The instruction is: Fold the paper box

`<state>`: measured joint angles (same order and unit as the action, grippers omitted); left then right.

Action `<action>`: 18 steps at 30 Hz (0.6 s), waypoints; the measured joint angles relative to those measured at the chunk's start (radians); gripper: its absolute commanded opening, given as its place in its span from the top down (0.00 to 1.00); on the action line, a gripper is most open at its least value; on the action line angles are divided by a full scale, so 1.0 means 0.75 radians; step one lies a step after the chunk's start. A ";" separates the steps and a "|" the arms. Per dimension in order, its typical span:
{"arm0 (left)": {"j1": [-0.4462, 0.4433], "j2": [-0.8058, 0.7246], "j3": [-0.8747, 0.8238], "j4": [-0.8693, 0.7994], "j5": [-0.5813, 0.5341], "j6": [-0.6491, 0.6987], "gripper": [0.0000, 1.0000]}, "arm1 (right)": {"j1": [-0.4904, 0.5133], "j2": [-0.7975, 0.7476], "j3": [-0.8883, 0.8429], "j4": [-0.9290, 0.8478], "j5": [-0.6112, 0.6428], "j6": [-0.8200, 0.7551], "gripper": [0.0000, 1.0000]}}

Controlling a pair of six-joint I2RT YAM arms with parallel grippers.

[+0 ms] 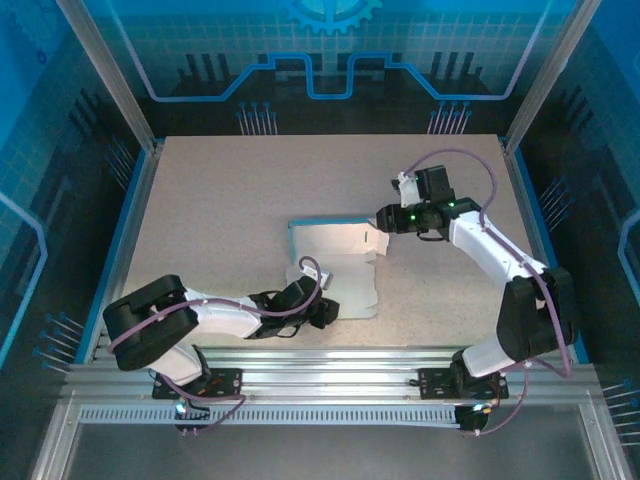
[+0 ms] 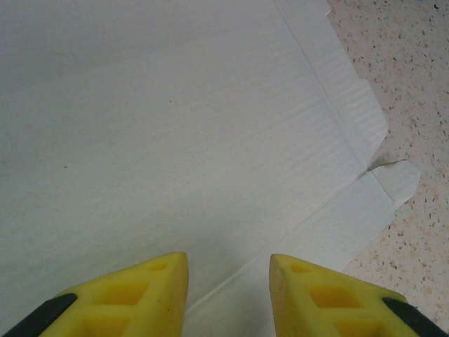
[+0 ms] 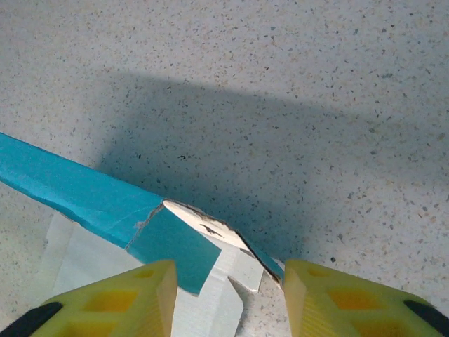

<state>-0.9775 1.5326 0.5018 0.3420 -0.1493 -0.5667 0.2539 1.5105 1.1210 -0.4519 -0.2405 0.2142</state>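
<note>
The paper box lies mid-table with its white inside up, and a blue wall is folded up along its far and left edges. My left gripper is low over the sheet's near part. In the left wrist view its yellow fingers stand apart above the white cardboard, and the gripper is open with nothing held. My right gripper is at the box's far right corner. It is open, and the blue wall with its folded corner tab rises between the fingers.
The speckled table runs to blue rails at left and right and an aluminium frame at the near edge. Bare tabletop lies beyond the box's far wall.
</note>
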 measured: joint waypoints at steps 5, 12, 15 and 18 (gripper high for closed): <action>0.000 0.000 0.000 -0.001 0.000 0.000 0.64 | -0.001 0.067 0.044 -0.035 -0.011 -0.056 0.55; 0.000 0.004 0.000 -0.001 0.000 0.000 0.64 | 0.001 0.114 0.044 -0.055 -0.029 -0.096 0.67; 0.000 0.006 0.001 -0.001 -0.001 0.000 0.63 | 0.008 0.119 0.044 -0.066 -0.021 -0.111 0.77; 0.000 0.007 0.001 -0.001 -0.001 -0.001 0.63 | 0.036 0.119 0.044 -0.073 0.007 -0.115 0.86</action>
<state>-0.9775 1.5375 0.5022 0.3412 -0.1497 -0.5671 0.2806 1.5993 1.1538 -0.5068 -0.2356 0.1276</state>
